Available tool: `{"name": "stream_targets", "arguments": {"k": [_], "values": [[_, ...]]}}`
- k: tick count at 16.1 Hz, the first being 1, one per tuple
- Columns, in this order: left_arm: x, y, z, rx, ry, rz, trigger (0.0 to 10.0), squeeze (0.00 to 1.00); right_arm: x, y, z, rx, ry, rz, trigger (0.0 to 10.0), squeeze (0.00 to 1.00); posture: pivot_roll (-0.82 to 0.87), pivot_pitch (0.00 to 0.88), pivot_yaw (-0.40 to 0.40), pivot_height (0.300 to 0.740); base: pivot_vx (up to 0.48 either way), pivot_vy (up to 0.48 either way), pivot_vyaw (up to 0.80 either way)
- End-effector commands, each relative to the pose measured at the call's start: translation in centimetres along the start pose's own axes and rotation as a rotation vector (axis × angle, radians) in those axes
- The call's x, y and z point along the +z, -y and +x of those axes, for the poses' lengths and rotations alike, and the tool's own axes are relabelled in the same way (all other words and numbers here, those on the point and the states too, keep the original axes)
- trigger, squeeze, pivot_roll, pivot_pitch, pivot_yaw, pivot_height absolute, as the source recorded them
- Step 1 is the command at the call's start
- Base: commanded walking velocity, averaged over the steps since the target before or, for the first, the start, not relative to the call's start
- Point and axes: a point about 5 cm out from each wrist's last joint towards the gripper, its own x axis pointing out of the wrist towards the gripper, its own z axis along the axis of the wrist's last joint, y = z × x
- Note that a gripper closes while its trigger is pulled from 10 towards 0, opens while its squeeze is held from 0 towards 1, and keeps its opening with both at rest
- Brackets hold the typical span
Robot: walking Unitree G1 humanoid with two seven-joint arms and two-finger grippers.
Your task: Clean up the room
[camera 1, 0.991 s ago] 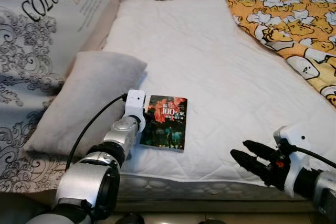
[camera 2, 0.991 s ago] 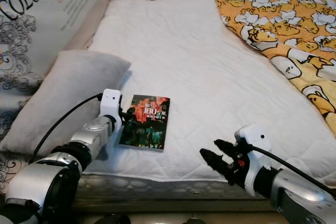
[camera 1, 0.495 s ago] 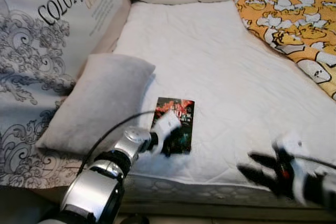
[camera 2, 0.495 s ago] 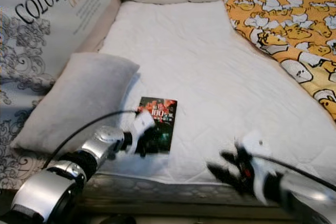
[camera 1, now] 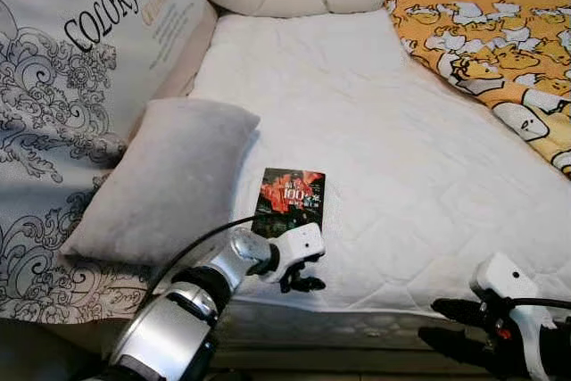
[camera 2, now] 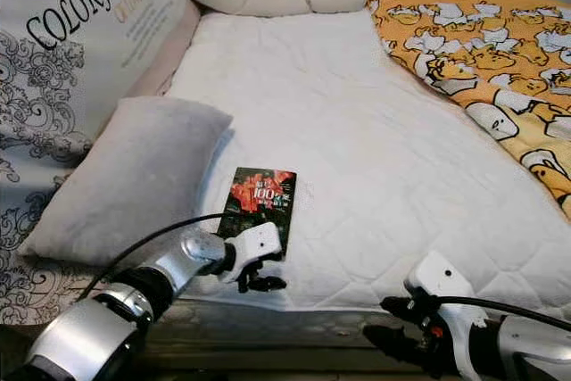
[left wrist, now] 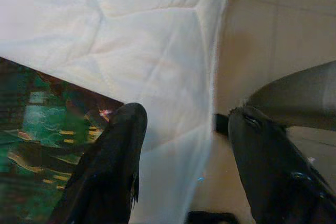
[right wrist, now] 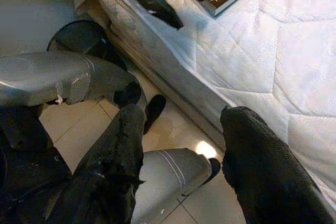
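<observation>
Paperback book point(camera 1: 291, 198) lay flat on white mattress point(camera 1: 375, 131) nr front edge, beside grey pillow point(camera 1: 161, 176). L tool point(camera 1: 302, 279) jaws wide, empty, at book's near edge. R tool point(camera 1: 451, 326) wide, empty, above mattress height, just in front of its edge.

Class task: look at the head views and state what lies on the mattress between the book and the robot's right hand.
Nothing: between the book and the right hand the left eye view shows bare white quilted mattress.
</observation>
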Motion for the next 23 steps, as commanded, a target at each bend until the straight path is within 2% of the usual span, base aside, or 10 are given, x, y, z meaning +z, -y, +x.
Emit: {"name": "stream_targets", "arguments": {"k": [1, 3, 5, 11, 18, 19, 21, 22, 23], "values": [[-0.4, 0.1, 0.3, 0.045, -0.044, 0.027, 10.0, 0.0, 0.3, -0.1, -0.2, -0.001, -0.005, -0.033, 10.0, 0.0, -0.3, 0.0, 0.054, 0.74, 0.0, 0.0, 0.0], [-0.2, 0.1, 0.6, 0.107, -0.058, 0.049, 10.0, 0.0, 0.3, 0.0, -0.3, -0.003, -0.008, -0.036, 10.0, 0.0, -0.3, 0.0, 0.053, 0.74, 0.0, 0.0, 0.0], [0.2, -0.3, 0.7, 0.18, -0.041, 0.026, 10.0, 0.0, 0.3, 0.1, -0.3, -0.011, -0.008, -0.037, 10.0, 0.0, -0.3, 0.0, 0.053, 0.74, 0.0, 0.0, 0.0], [0.4, -1.3, 0.4, 0.318, -0.056, 0.068, 10.0, 0.0, 0.2, 0.3, -0.2, -0.024, -0.007, -0.043, 10.0, 0.0, -0.3, 0.0, 0.05, 0.74, 0.0, 0.0, 0.0], [0.3, -2.0, -0.1, 0.405, -0.077, 0.086, 10.0, 0.0, 0.4, 0.3, -0.1, -0.03, -0.004, -0.053, 10.0, 0.0, -0.31, 0.0, 0.049, 0.74, 0.0, 0.0, 0.0], [0.5, -1.9, 0.0, 0.378, -0.041, 0.053, 10.0, 0.0, 0.3, 0.3, -0.1, -0.03, -0.005, -0.052, 10.0, 0.0, -0.31, 0.0, 0.049, 0.74, 0.0, 0.0, 0.0], [0.8, -0.9, 0.4, 0.227, 0.035, 0.023, 10.0, 0.0, 0.3, 0.2, -0.3, -0.027, -0.008, -0.047, 10.0, 0.0, -0.32, 0.0, 0.047, 0.74, 0.0, 0.0, 0.0], [0.7, -0.5, 0.5, 0.168, 0.032, 0.029, 10.0, 0.0, 0.3, 0.2, -0.4, -0.022, -0.013, -0.045, 10.0, 0.0, -0.32, 0.0, 0.046, 0.74, 0.0, 0.0, 0.0], [0.4, -0.1, 0.6, 0.137, 0.006, 0.069, 10.0, 0.0, 0.2, 0.1, -0.6, -0.015, -0.02, -0.044, 10.0, 0.0, -0.32, 0.0, 0.044, 0.74, 0.0, 0.0, 0.0]]}}
